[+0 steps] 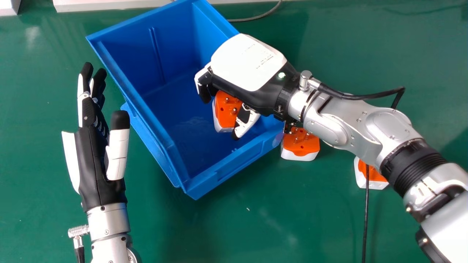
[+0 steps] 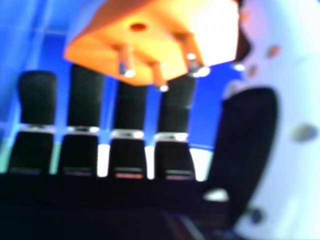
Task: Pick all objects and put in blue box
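Observation:
My right hand [image 1: 248, 62] is over the blue box [image 1: 155, 140], its fingers bent and its thumb across from them. Between them it holds an orange and white plug adapter [image 1: 227, 111], pins facing up. In the right hand view the adapter [image 2: 150, 37] covers some fingertips of my right hand [image 2: 82, 110], with the thumb beside it. A second adapter [image 1: 300, 144] stands on the table by the box's near right corner. Another adapter [image 1: 373, 175] lies partly beneath my right forearm. My left hand [image 1: 97, 160] is left of the box, with straight fingers.
The green table [image 1: 237, 226] surrounds the box. A black cable [image 1: 366, 215] hangs in front of the far-right adapter. Behind the box a dark cable [image 1: 256, 16] lies near the table's back edge. Another cable loops above my right wrist.

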Available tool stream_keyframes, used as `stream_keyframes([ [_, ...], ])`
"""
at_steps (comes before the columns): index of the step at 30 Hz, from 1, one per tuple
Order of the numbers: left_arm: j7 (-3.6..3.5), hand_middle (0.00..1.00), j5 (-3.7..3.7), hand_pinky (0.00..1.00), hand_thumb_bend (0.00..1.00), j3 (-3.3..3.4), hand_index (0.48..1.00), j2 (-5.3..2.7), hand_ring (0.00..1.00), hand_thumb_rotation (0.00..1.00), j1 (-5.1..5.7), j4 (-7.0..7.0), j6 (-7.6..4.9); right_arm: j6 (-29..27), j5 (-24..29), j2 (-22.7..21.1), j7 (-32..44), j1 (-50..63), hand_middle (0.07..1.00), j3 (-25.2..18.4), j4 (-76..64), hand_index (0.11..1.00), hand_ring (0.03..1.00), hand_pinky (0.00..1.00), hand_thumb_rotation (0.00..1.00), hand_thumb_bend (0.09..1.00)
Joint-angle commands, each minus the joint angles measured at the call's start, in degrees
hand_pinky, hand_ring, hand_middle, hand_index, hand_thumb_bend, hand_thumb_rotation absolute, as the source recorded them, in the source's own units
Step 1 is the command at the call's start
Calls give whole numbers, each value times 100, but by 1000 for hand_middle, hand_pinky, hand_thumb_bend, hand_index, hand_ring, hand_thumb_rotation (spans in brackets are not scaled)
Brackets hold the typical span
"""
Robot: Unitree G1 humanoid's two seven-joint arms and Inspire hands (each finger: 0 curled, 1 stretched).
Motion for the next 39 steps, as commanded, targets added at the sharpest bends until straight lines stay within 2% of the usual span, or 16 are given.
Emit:
stream_keyframes([
  [1,15,931,77,973,938,-24,949,19,947,928,-7,-108,-70,77,-35,-3,-242,-175,493,21,58,520,453,354,0,499],
  [5,-5,931,34,974,941,-28,950,11,948,930,-8,-64,-114,198,-88,-5,-251,-144,493,80,-60,519,452,356,0,500],
  [10,10,931,72,974,938,-34,951,40,947,930,-39,10,-123,278,-186,-129,-68,-108,508,140,-408,517,457,353,0,498],
  [13,6,931,56,974,938,-32,951,37,947,930,-58,41,-139,318,-140,-201,202,-90,508,133,-580,517,457,353,0,498],
  [14,13,931,63,974,936,-31,951,40,946,932,-63,46,-138,334,-156,-220,244,-88,559,141,-621,513,505,398,23,502],
  [16,6,931,52,974,936,-30,951,42,946,932,-69,56,-135,353,-190,-251,294,-81,559,156,-684,513,505,398,23,502],
  [17,-4,931,38,973,933,-31,952,40,946,932,-70,55,-133,362,-200,-261,313,-77,620,160,-711,568,571,459,41,598],
  [18,-8,931,31,973,933,-30,952,41,946,932,-74,64,-136,382,-209,-268,343,-70,620,163,-745,568,571,459,41,598],
  [19,-19,931,18,973,934,-30,952,42,946,931,-77,76,-146,399,-208,-277,375,-59,675,163,-783,618,629,513,58,675],
  [20,-37,931,0,973,934,-32,952,46,946,931,-79,89,-147,415,-207,-287,406,-48,675,162,-825,618,629,513,58,675],
  [22,-60,931,-30,975,931,-36,952,39,946,929,-75,72,-116,442,-212,-302,439,-37,764,162,-884,696,726,610,85,790],
  [23,-59,931,-28,975,931,-37,952,37,946,929,-76,68,-119,445,-219,-307,420,-35,764,164,-895,696,726,610,85,790],
  [26,-39,932,-6,975,923,-31,950,36,948,922,-82,95,-156,464,-249,-327,369,-24,865,168,-940,793,839,721,119,915],
  [30,-80,932,-42,976,922,-41,949,32,949,920,-57,70,-139,491,-253,-356,395,-9,904,170,-1025,835,883,761,140,957],
  [34,-64,932,-11,979,925,-25,951,37,951,919,-42,62,-136,527,-227,-355,408,0,937,168,-1063,868,917,796,158,984],
  [39,-80,934,-15,980,928,-20,954,45,951,925,-31,77,-156,543,-199,-341,406,11,978,151,-1092,896,947,826,174,998],
])
